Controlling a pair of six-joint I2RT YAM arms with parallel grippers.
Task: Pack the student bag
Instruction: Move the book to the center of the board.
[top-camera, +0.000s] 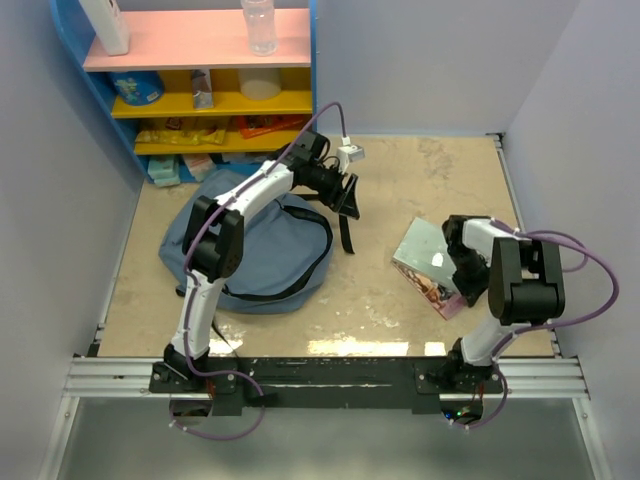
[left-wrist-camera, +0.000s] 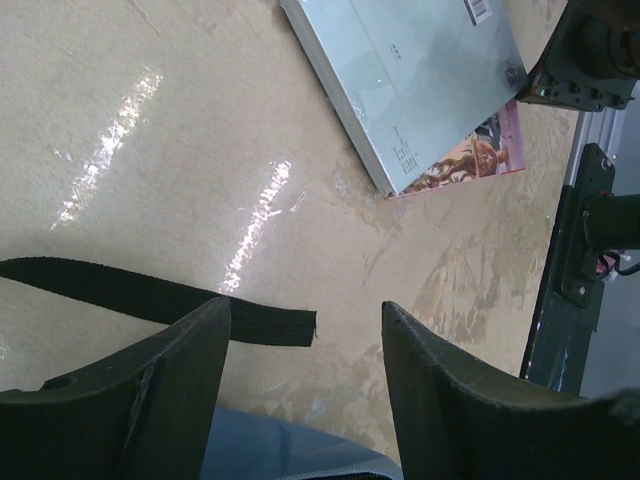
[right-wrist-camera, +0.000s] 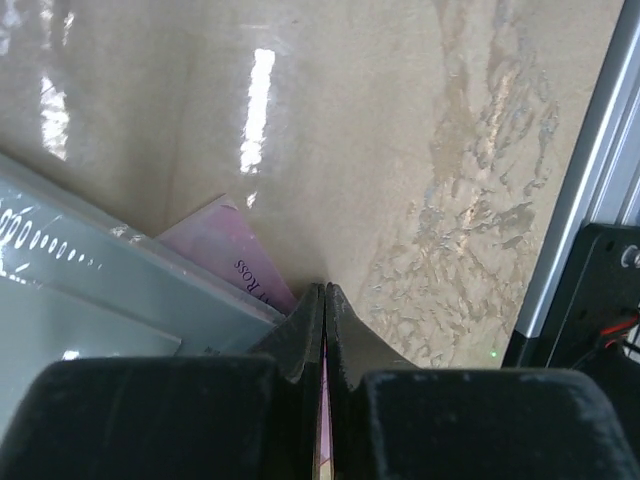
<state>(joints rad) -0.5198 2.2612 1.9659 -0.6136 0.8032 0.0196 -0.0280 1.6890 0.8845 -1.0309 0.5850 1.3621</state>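
The slate-blue student bag lies flat on the table at the left, its black strap trailing to the right. My left gripper hovers open and empty over the bag's right edge. In the left wrist view the gripper is above the strap end and a corner of blue fabric. A grey-green book lies on a pink book at the right. My right gripper is shut and empty at the pink book's edge; a pink sliver shows between the closed fingertips.
A blue shelf unit with a bottle and snack packs stands at the back left. The aluminium rail and arm bases line the near edge. Grey walls close both sides.
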